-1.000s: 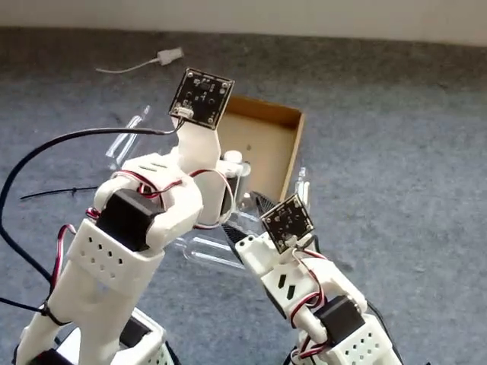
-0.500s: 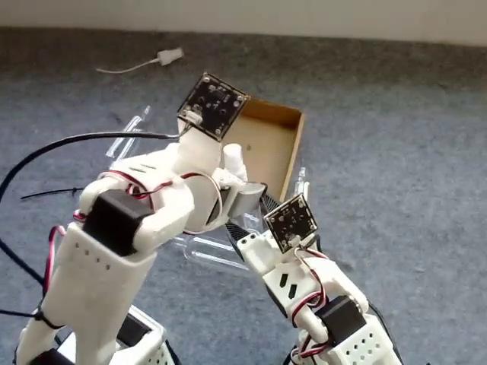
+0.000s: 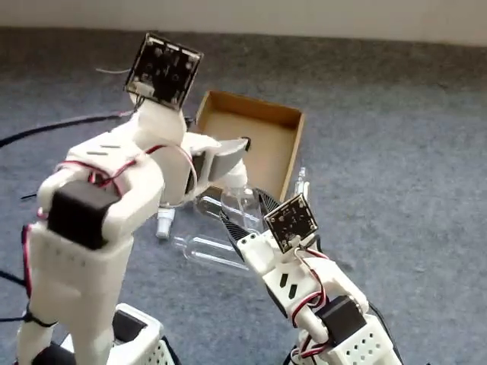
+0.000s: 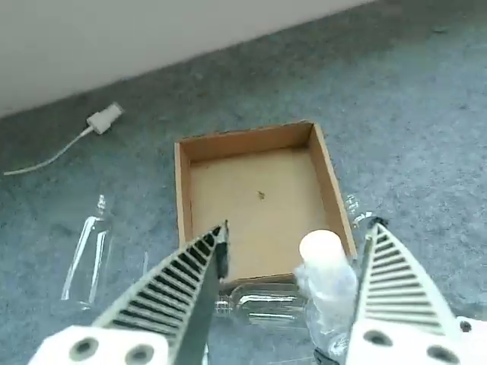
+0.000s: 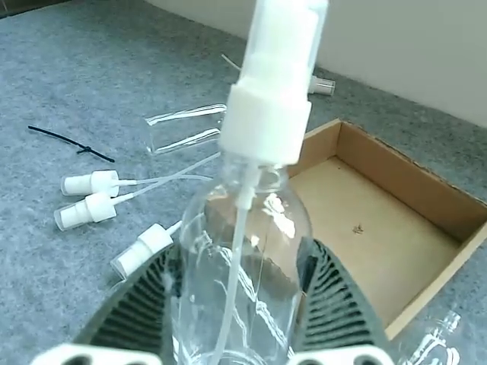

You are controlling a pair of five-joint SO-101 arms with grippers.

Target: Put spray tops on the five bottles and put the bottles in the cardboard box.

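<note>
We see the right gripper (image 5: 242,266) pinching a clear plastic bottle (image 5: 243,220) roughly upright by its shoulders. A white spray top (image 5: 272,99) sits on the bottle's neck, and its dip tube runs down inside. The bottle is held just off the near wall of the shallow brown cardboard box (image 5: 415,182), which lies on the grey carpet (image 3: 396,137). The left gripper (image 4: 297,232) hangs above that near wall with its ribbed jaws spread wide, gripping nothing. Three loose white spray tops (image 5: 87,184) lie together on the carpet, near a thin black cable tie (image 5: 72,144). A fourth spray top (image 4: 103,119) lies near the carpet's far edge. A second clear bottle (image 4: 266,300) lies on its side just beside the box's near wall, and a third clear bottle (image 4: 85,255) lies beside a side wall.
</note>
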